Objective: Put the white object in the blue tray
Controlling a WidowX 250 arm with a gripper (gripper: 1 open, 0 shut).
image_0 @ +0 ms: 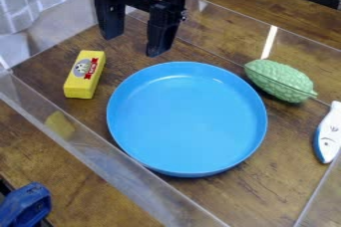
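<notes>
The blue tray (186, 117) is a large round shallow dish lying in the middle of the wooden table, with nothing in it. The white object (328, 132), small and elongated with a tapered end and a blue mark, lies at the right edge of the view, apart from the tray's rim. My black gripper (135, 28) hangs at the upper left, pointing down above the table beyond the tray's far-left rim. Its two fingers (160, 35) stand wide apart with nothing between them. It is far from the white object.
A yellow block (86, 74) lies left of the tray. A green bumpy oval (278, 80) sits at the tray's upper right, between tray and white object. Clear plastic walls (67, 126) run along the table's front and sides. A blue item (23, 205) shows at the bottom left corner.
</notes>
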